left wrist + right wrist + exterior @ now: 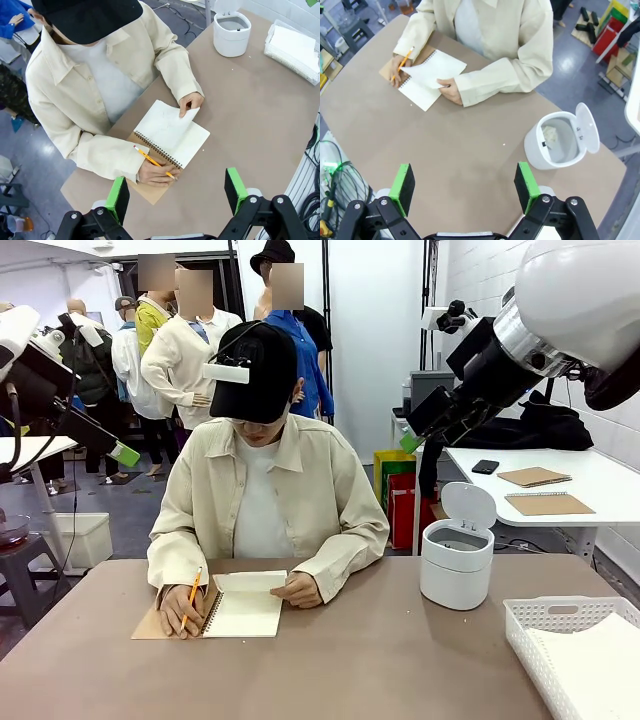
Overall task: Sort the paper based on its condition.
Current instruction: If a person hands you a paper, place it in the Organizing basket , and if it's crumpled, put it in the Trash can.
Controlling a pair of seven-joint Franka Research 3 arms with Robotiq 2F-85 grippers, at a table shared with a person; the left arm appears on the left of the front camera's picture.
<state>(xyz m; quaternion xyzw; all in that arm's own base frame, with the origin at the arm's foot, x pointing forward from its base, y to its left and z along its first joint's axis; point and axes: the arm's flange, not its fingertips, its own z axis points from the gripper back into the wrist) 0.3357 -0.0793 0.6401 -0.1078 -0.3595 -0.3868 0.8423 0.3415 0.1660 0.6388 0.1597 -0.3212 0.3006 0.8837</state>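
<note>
- While the person holds a pencil (191, 597) to the notebook (245, 612), the front view places that notebook left of the table's (350, 670) middle, with its spiral running from person toward robot.
- Pencil hand (180, 612) rests at the spiral; other hand (300, 590) lifts the top sheet (250, 582). Whether this sheet is free of the spiral cannot be told.
- Bin (455, 580) stands lid-up right of middle. Basket (530, 630) at the right front corner holds stacked paper (595, 670).
- Left wrist view: left gripper (176, 192) hangs over the table's edge, pads wide apart, nothing between them. Notebook lies directly ahead and below; bin and basket are well apart from it.
- Right wrist view: right gripper (464, 186) hangs over bare table, pads wide apart, empty. Bin is near, off to one side, and contains a crumpled scrap (549, 134). Notebook lies well apart, across the table.
- Judgement: left gripper is nearer the top sheet; right gripper is nearer bin and basket.
</note>
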